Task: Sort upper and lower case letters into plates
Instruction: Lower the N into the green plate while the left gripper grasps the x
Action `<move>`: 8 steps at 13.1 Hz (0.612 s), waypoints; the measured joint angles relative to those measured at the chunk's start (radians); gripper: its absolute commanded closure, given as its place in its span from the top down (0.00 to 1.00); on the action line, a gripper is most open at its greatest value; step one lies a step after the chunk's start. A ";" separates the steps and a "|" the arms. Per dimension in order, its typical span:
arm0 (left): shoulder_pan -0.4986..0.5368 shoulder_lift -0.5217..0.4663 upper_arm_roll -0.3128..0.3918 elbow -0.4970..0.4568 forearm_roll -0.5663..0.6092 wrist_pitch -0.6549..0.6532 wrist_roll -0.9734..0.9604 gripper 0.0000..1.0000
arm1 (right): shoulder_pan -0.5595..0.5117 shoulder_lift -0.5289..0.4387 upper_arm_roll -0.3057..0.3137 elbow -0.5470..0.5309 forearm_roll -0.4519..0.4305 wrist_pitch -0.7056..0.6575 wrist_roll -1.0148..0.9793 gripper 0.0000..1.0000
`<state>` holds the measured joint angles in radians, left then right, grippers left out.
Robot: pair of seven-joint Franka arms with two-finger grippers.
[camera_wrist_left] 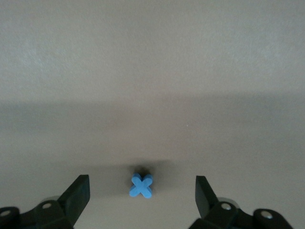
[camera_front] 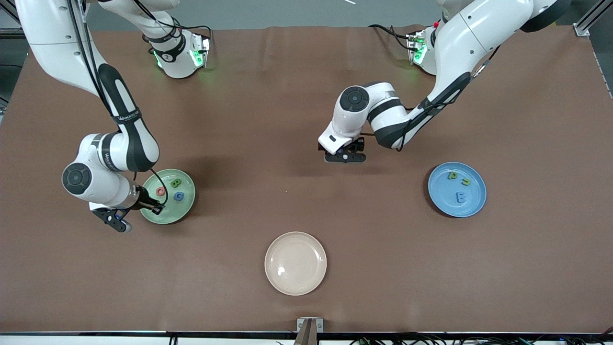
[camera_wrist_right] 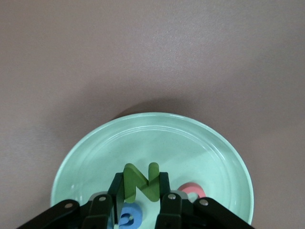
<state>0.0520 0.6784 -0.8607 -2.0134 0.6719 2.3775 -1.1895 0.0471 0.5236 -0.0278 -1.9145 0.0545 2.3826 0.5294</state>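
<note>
My right gripper [camera_wrist_right: 141, 187] is shut on a green letter N [camera_wrist_right: 141, 180] and holds it over the light green plate [camera_wrist_right: 157, 138]. A blue letter [camera_wrist_right: 129, 217] and a pink-red letter [camera_wrist_right: 193, 189] lie in that plate below it. In the front view the plate [camera_front: 184, 209] holds a green [camera_front: 175, 182], a pink-red [camera_front: 161, 191] and a blue letter [camera_front: 178, 196], with the right gripper [camera_front: 156, 207] over its edge. My left gripper [camera_wrist_left: 142, 195] is open and low over the table's middle, its fingers either side of a blue letter x [camera_wrist_left: 141, 185]. The blue plate [camera_front: 436, 191] holds three letters.
An empty cream plate [camera_front: 295, 263] lies near the front camera's edge of the table, between the two coloured plates. The left gripper [camera_front: 346, 157] hides the blue x in the front view. The brown table [camera_front: 268, 96] is bare around it.
</note>
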 measured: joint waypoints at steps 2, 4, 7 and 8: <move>-0.006 0.007 0.008 -0.015 0.025 0.002 -0.020 0.75 | 0.000 0.012 0.005 -0.014 0.000 0.022 -0.007 0.00; -0.006 0.024 0.012 -0.023 0.055 0.008 -0.045 0.67 | 0.000 0.020 0.007 -0.018 0.000 0.028 -0.008 0.01; -0.006 0.046 0.017 -0.023 0.060 0.031 -0.049 0.60 | 0.000 0.032 0.008 -0.018 0.001 0.030 -0.008 0.08; -0.008 0.049 0.020 -0.022 0.060 0.034 -0.049 0.60 | 0.000 0.034 0.007 -0.018 0.001 0.030 -0.008 0.35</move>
<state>0.0441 0.7272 -0.8411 -2.0356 0.7318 2.4110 -1.2386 0.0471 0.5573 -0.0203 -1.9325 0.0552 2.4130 0.5211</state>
